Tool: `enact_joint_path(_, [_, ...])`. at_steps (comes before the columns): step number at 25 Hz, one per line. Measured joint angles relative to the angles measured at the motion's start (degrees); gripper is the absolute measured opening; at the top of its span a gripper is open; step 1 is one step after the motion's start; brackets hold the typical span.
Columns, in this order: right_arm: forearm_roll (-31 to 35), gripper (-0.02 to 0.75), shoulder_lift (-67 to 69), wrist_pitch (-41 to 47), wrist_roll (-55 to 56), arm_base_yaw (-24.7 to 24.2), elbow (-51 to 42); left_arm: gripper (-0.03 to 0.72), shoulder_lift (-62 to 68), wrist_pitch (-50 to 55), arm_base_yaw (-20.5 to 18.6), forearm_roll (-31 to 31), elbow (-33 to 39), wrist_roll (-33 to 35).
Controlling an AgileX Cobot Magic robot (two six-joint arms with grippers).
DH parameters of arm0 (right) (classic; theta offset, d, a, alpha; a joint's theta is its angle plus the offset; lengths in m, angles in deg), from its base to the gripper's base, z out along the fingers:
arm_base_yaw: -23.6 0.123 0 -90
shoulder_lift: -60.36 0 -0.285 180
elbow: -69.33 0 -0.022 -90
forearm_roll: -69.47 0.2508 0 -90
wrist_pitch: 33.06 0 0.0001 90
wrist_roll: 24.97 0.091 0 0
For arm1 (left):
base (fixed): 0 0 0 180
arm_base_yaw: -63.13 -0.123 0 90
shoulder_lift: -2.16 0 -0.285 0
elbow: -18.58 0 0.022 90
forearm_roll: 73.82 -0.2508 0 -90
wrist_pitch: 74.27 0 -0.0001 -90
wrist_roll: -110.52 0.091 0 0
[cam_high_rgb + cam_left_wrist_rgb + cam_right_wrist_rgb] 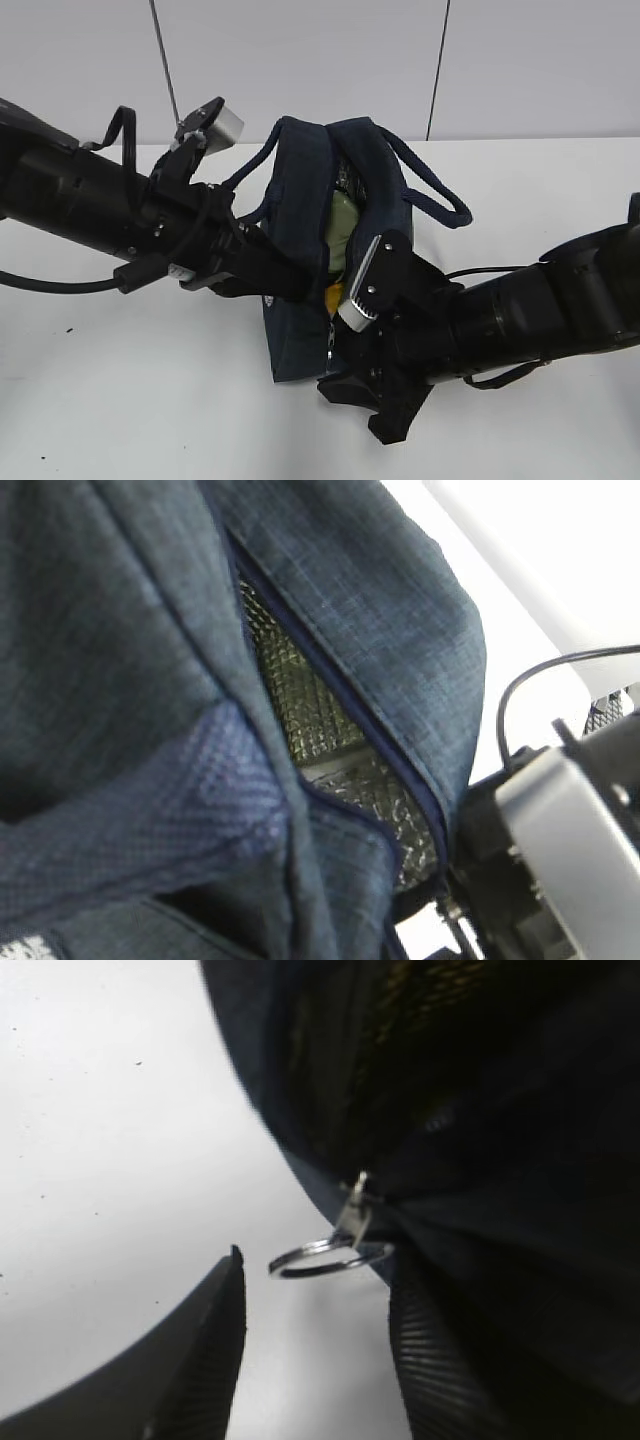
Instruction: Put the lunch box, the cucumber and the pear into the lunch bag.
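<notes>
The lunch bag stands mid-table, its top parted, with the pale lunch box and a yellow patch, probably the pear, seen inside; the cucumber cannot be made out. The fabric is judged soft and yielding, so a firm hold is best taken on the stiff metal ring pull at the near end. The right gripper is spread open with the ring lying between its fingers, nothing grasped. The left gripper's jaws are hidden against the bag's left wall; their state cannot be told.
</notes>
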Motion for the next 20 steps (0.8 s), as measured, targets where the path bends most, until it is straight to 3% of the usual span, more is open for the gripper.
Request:
enact_joint_path(14, [-0.1, 0.372, 1.94, 1.92, 2.36, 0.0, 2.75, 0.038, 0.0, 0.47, 0.0, 0.46, 0.0, -0.04])
enact_joint_path(20, [-0.1, 0.247, 1.94, 1.92, 2.7, 0.0, 2.75, 0.038, 0.0, 0.47, 0.0, 0.46, 0.0, -0.04])
